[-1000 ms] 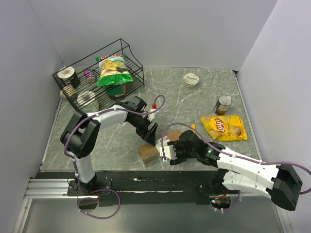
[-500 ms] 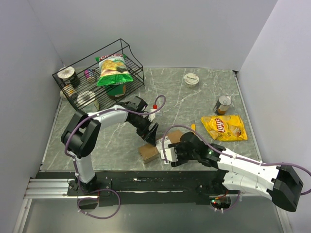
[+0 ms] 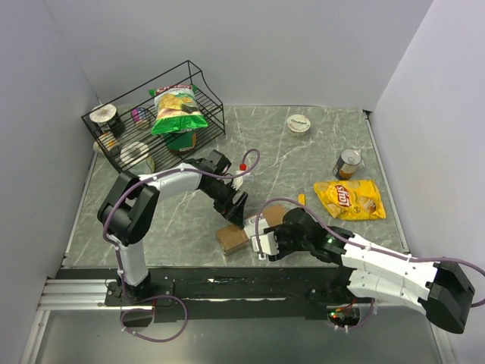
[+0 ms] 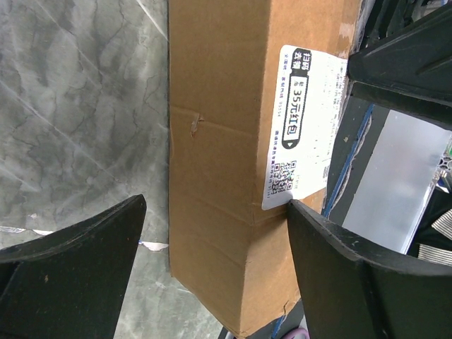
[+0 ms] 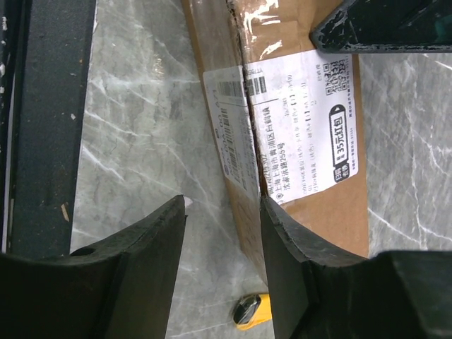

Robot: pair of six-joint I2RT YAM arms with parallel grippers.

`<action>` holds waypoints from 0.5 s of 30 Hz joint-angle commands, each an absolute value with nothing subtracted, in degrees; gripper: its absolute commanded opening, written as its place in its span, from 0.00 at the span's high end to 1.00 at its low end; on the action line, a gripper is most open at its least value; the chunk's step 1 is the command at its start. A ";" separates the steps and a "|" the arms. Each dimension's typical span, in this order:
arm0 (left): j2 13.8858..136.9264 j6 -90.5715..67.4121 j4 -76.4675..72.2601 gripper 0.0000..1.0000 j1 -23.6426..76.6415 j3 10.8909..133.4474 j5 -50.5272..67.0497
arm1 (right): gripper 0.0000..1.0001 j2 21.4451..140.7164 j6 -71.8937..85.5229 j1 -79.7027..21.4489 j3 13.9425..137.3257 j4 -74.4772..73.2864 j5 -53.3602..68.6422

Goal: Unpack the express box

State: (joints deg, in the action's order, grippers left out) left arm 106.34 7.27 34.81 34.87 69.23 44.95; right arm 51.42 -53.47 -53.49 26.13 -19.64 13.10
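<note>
Express box (image 3: pixel 232 240) lies flat near the front edge of the surface (image 3: pixel 288 155), close to the black rail (image 3: pixel 227 286) along that edge, so I have little room on the near side. To its left I see bare marble out to the side wall. Behind it an open stretch reaches back toward the wire basket (image 3: pixel 155 114) in the rear left corner, where a green chip bag (image 3: pixel 178 110) leans. On the right, the yellow chip bag (image 3: pixel 348 199) and a can (image 3: pixel 348 163) sit well apart from the box, near the right wall. A round white tin (image 3: pixel 300 123) is far back. A small yellow item (image 5: pixel 251 311) lies on the marble near the box's end.

From above, the box's long axis runs on a diagonal, one end toward the front left and the other toward the rear right, with the middle partly showing between my two arms. Its white label (image 4: pixel 304 127) faces up and folds over one long edge; clear tape (image 5: pixel 265 28) covers the seam past it.

My left tool (image 4: pixel 217 205) sits over the box with its jaws wide, straddling one long edge. One finger (image 4: pixel 353 268) meets the label's corner; the other finger (image 4: pixel 70 261) stands clear, with marble showing between. My right tool (image 5: pixel 222 208) reaches in from the front right, jaws about half apart, lined up along the labelled long edge. Its rail-side finger (image 5: pixel 134 261) is clear of the cardboard; I can't tell whether the other touches.
</note>
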 commanded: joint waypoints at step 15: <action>110.30 11.16 31.90 0.17 35.86 69.08 33.66 | 0.55 60.99 -57.39 -54.31 26.02 -17.32 18.63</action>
